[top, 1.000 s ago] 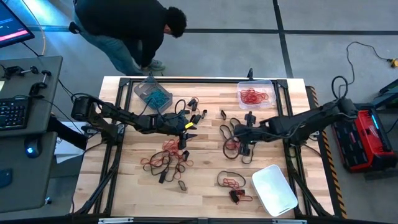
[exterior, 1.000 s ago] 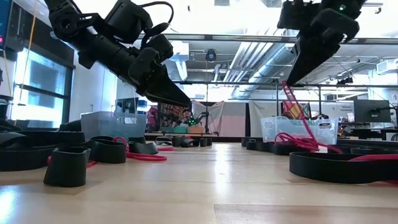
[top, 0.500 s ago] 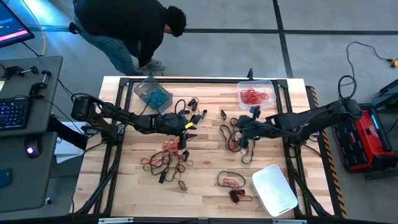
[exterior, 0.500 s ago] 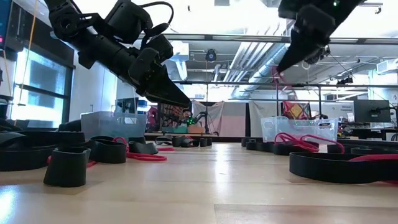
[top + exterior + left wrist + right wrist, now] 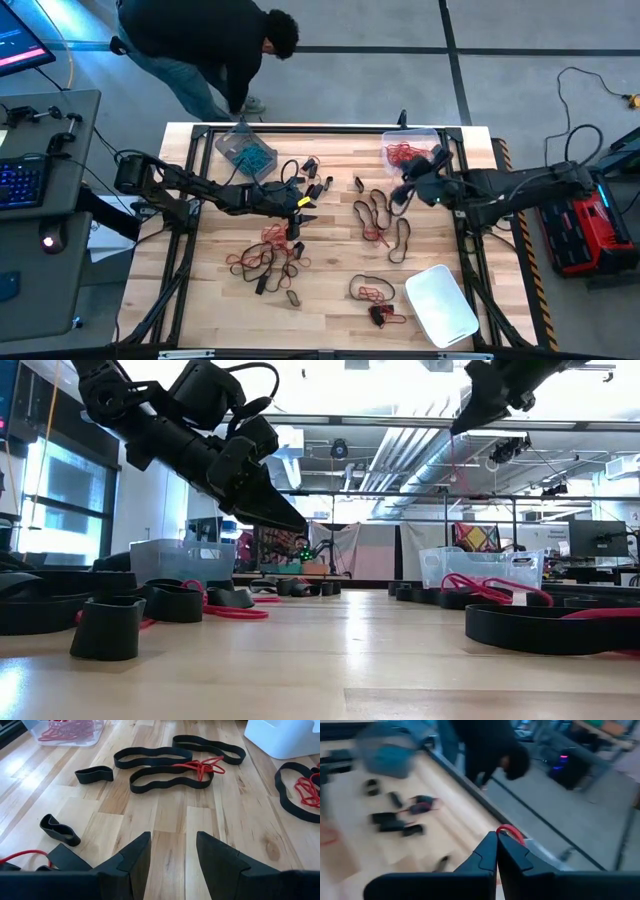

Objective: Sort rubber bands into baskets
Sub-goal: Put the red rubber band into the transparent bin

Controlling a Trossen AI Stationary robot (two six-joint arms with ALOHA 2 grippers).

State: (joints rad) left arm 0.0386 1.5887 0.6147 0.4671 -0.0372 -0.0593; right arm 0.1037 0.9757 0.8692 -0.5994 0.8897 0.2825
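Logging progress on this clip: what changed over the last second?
The right claw, shut on a red band, lifted it off the table and carried it toward the basket of red bands. The left claw stayed open above the table; the other bands did not move.

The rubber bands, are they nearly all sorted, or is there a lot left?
Partly sorted. Teal bands already fill the grey basket and red ones lie in the clear basket. The right gripper is shut on a red band beside that basket. The left gripper hangs open and empty. The white basket looks empty, and many black and red bands remain loose on the table.
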